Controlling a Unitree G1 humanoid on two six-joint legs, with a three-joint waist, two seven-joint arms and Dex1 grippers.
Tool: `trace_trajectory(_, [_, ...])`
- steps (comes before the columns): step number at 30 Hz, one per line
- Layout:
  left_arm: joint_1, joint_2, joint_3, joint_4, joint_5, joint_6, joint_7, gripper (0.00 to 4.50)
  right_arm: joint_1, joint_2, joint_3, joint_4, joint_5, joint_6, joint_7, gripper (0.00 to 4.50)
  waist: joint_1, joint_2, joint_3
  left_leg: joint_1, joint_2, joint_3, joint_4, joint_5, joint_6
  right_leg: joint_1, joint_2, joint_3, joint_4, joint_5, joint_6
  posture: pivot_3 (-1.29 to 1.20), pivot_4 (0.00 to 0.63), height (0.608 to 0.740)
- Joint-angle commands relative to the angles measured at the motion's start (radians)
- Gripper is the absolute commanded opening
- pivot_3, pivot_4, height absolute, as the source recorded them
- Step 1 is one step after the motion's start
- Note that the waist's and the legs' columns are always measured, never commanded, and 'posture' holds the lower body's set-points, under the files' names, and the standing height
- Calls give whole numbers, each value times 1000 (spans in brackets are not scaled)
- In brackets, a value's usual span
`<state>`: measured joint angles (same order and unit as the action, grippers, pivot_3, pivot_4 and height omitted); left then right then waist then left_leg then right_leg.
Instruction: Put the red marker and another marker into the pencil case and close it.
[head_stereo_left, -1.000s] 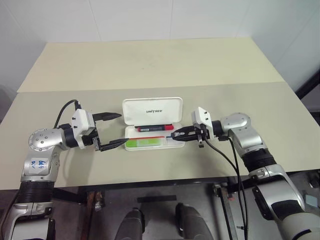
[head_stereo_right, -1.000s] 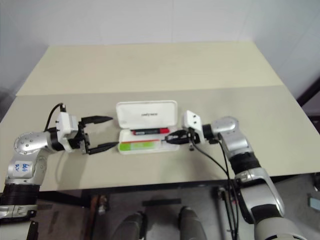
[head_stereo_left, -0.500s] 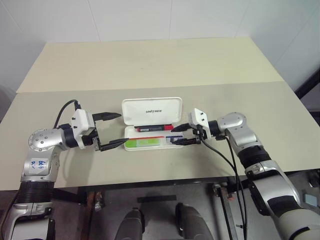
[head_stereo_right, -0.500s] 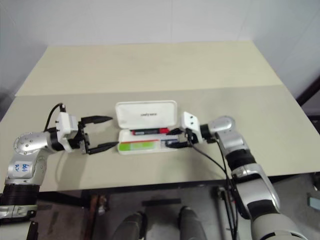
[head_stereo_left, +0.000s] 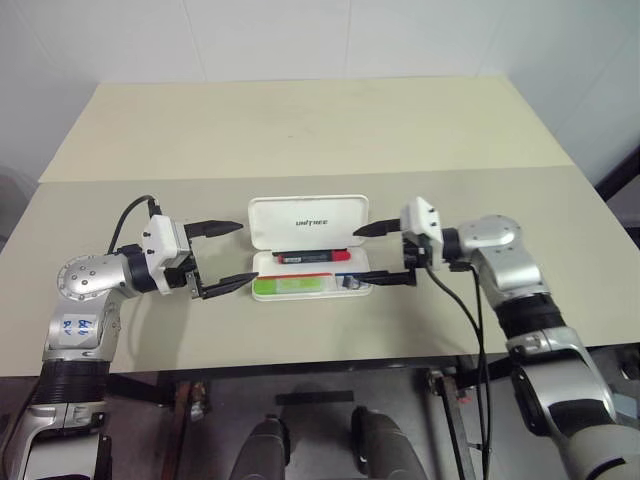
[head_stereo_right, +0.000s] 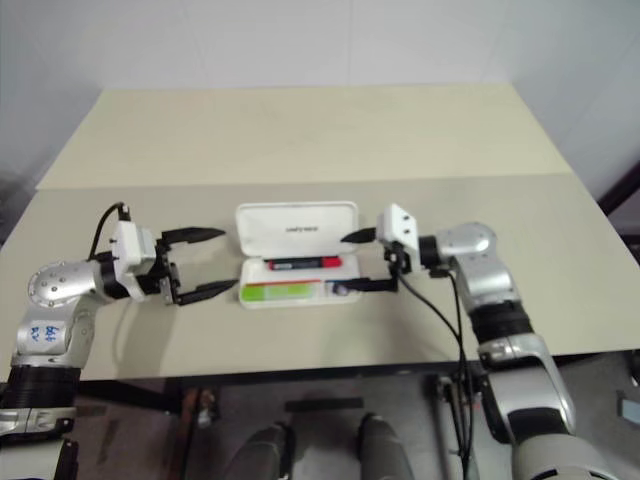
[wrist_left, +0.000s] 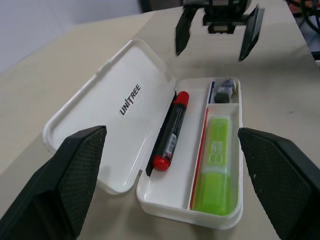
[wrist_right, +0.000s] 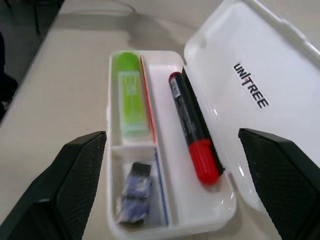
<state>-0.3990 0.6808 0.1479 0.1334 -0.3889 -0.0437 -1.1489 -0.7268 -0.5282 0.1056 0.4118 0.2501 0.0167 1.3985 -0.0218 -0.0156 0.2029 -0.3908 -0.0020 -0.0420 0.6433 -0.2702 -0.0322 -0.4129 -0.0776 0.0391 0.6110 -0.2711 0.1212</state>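
The white pencil case (head_stereo_left: 308, 220) lies open in the middle of the table, its lid tilted back with the lettering showing. Inside, the red marker (head_stereo_left: 310, 257) rests in the rear slot and the light-green marker (head_stereo_left: 290, 286) in the front slot. My left gripper (head_stereo_left: 247, 252) is open just off the case's left end, apart from it. My right gripper (head_stereo_left: 358, 258) is open at the case's right end, one finger above the lid's corner and one by the tray's corner, holding nothing. The left wrist view shows the red marker (wrist_left: 170, 131), the green marker (wrist_left: 216, 162) and the right gripper (wrist_left: 211, 53) beyond.
A small dark object (wrist_right: 134, 192) lies in the little compartment at the tray's right end. The beige table (head_stereo_left: 300, 140) stretches far behind the case, with a seam across it. Its front edge (head_stereo_left: 320, 358) runs close below both grippers.
My right gripper has gone from shut to open and shifted slightly up and to the right at the case's end. The left arm has stayed still.
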Motion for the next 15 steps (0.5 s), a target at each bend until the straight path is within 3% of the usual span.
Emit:
trace_trajectory(1, [7,10,25,-6,-47,15,-27,3875,81,-73,-74,-177,96,87,11,4500,-1,0,0,0,0,0,0,0,0,0,0,0,0,0,0,0,150,740])
trace_trajectory(6, [18,21,43,11,-58,24,-44,2177,187,-159,-153,-319,147,166,-44,4500,-7,0,0,0,0,1,0,0,0,0,0,1,1,0,0,0,150,740])
trace_trajectory(12, [12,6,54,51,-37,-12,-9,40,226,-180,-170,-356,153,172,-81,4500,-6,0,0,2,1,1,1,0,0,0,1,1,3,0,-1,0,150,740])
trace_trajectory(15, [10,-31,70,76,-5,-27,103,13,235,-173,-168,-367,149,166,-99,4500,-5,0,0,2,0,1,1,0,0,1,0,1,2,0,-1,0,150,740])
